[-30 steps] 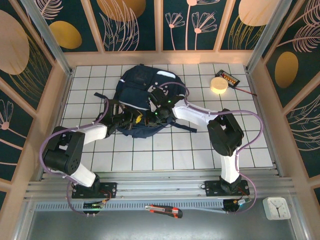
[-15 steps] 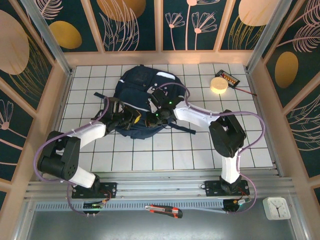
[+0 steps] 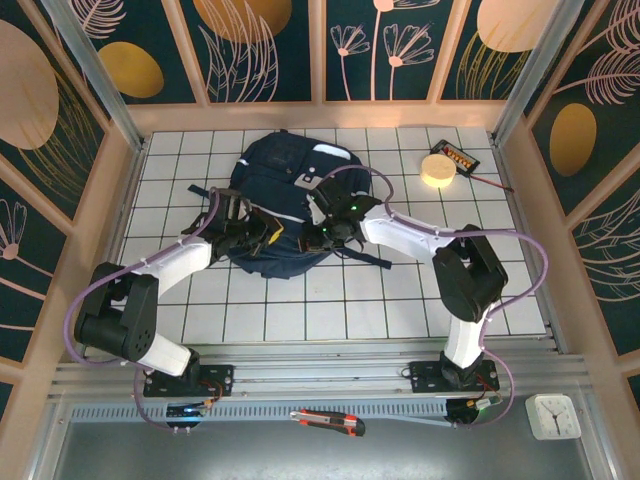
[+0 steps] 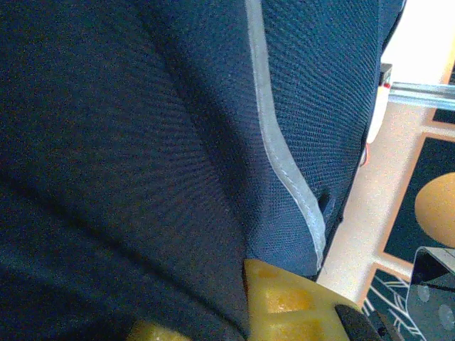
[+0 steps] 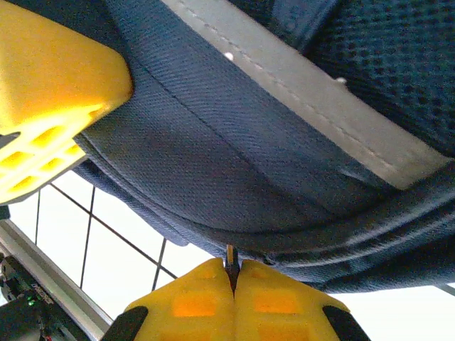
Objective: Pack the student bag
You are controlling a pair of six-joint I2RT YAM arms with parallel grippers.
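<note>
Op: Right end effector (image 5: 233, 275) is clamped tight on a thin dark tab (image 5: 230, 256) at the near rim of the bag (image 3: 283, 180); I take it for a zip pull.

Desk: And the left?

Op: Left end effector (image 3: 262, 232) is closed against the cloth; I cannot confirm a pinch. The bag lies on the bench (image 3: 400, 300), toward the far side. A disc (image 3: 437, 169) and a dark box (image 3: 458, 157) sit outside it, so I judge the packing unfinished.
</note>
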